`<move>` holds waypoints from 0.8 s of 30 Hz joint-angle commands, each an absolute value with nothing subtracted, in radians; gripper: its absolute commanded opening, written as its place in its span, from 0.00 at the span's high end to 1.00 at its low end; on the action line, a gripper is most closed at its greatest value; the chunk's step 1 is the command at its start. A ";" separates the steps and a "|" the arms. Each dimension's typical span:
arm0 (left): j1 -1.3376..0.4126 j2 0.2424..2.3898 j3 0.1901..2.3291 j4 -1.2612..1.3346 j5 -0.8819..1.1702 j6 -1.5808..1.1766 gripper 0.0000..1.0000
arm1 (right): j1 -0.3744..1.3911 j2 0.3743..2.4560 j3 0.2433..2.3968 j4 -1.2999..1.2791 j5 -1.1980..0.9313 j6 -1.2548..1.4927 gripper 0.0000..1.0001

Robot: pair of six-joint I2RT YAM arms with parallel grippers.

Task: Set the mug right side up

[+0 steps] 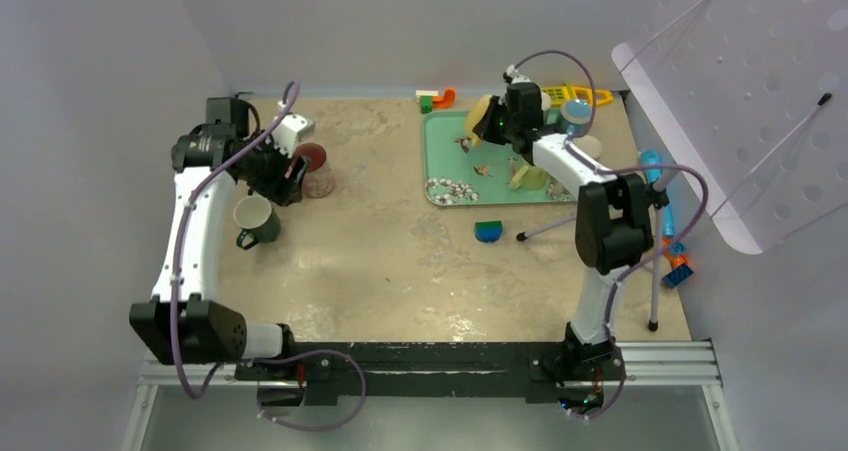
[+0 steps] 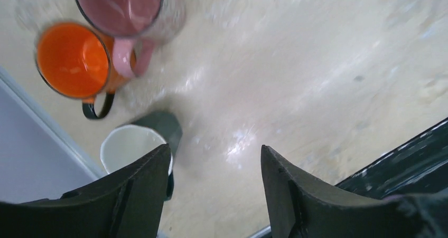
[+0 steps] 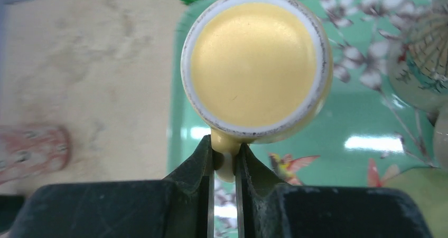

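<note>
My right gripper (image 3: 225, 145) is shut on the handle (image 3: 226, 163) of a yellow mug (image 3: 256, 64). The mug's flat yellow base with a white ring faces the wrist camera. In the top view the mug (image 1: 481, 117) hangs over the back left part of the green tray (image 1: 440, 156), with my right gripper (image 1: 497, 123) beside it. My left gripper (image 2: 215, 153) is open and empty above the table at the far left (image 1: 283, 176).
A dark green mug (image 1: 257, 219) with a white inside stands upright by the left arm, and also shows in the left wrist view (image 2: 138, 145). A pink mug (image 2: 124, 8) and an orange mug (image 2: 74, 58) stand beyond it. A blue-green block (image 1: 488, 231) lies in front of the tray. Other mugs stand on the tray.
</note>
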State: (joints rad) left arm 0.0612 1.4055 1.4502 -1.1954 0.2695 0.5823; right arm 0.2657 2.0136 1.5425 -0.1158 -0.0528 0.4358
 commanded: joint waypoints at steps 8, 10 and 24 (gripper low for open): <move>0.064 1.222 1.605 -0.739 1.105 -0.117 0.09 | 0.424 1.444 1.264 0.621 -0.475 0.656 1.00; 0.061 1.222 1.582 -0.563 1.191 -0.288 0.02 | 0.469 1.406 1.236 0.717 -0.533 0.706 1.00; 0.033 1.262 1.469 0.184 1.324 -0.964 0.16 | 0.714 1.463 1.318 0.830 -0.618 0.791 1.00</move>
